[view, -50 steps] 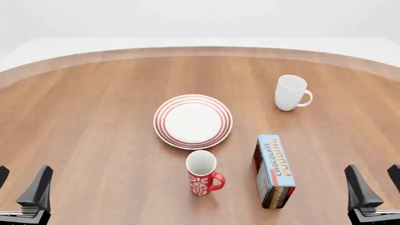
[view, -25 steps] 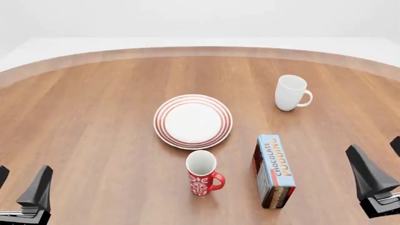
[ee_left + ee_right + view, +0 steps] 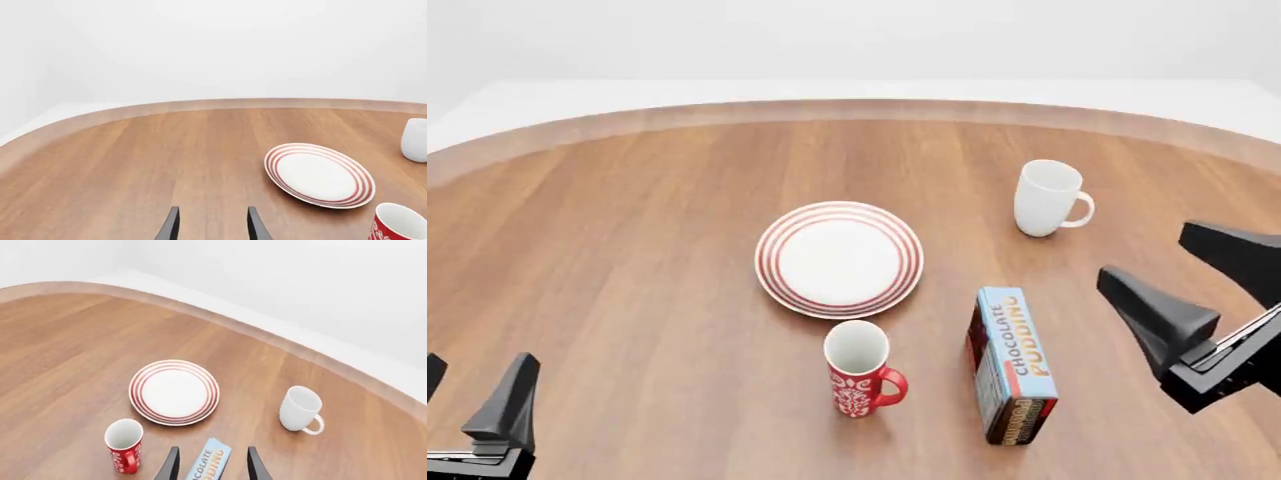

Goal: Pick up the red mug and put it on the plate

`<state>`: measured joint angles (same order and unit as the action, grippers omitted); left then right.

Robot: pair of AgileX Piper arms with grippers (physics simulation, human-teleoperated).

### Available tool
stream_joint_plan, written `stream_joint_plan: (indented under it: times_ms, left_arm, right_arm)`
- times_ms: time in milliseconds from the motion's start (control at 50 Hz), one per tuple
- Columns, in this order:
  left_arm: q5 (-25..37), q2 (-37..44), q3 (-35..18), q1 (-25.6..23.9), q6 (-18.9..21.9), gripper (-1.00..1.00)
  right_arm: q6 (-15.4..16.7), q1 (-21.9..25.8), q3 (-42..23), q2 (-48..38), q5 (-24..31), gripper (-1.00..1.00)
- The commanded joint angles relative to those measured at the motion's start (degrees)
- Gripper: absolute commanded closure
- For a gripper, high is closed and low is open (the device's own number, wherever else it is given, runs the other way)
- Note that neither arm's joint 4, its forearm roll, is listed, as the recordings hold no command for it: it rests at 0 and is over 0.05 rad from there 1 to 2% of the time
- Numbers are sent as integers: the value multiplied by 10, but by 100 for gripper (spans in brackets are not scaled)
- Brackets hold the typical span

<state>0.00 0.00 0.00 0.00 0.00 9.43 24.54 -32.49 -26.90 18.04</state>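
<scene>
The patterned red mug [image 3: 858,372] stands upright on the smooth wooden table [image 3: 627,260], just near of the ringed round plate [image 3: 839,258]. Both the left gripper [image 3: 474,398] and the right gripper [image 3: 1190,280] hang spread apart, holding nothing.

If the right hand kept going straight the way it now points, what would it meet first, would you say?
Most likely the chocolate pudding box: in the right wrist view it lies between the open fingers of the right hand. The plate lies further along that line. Depth is hard to judge.

Smooth matt wood-grain round table [image 3: 627,250]; glossy ceramic-looking red-ringed white plate [image 3: 839,259], patterned red mug [image 3: 858,372] & plain white mug [image 3: 1048,198]; printed cardboard pudding box [image 3: 1012,364].
</scene>
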Motion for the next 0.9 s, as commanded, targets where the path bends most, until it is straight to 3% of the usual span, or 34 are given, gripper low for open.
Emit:
stream_joint_plan:
  times_ms: [20, 220, 480, 600, 760, 900]
  left_arm:
    - [0, 0, 0, 0, 0, -100]
    - [0, 0, 0, 0, 0, -100]
    - [0, 0, 0, 0, 0, -100]
    - [0, 0, 0, 0, 0, -100]
    - [0, 0, 0, 0, 0, -100]
    - [0, 0, 0, 0, 0, -100]
  right_arm:
    - [17, 43, -70, -79, 56, -100]
    - [12, 84, -109, -128, 92, -100]
    - [-18, 124, -157, -166, 149, -100]
    - [-26, 134, -164, -179, 154, -100]
    - [-63, 173, -159, -190, 150, -100]
    - [-70, 185, -154, -204, 159, -100]
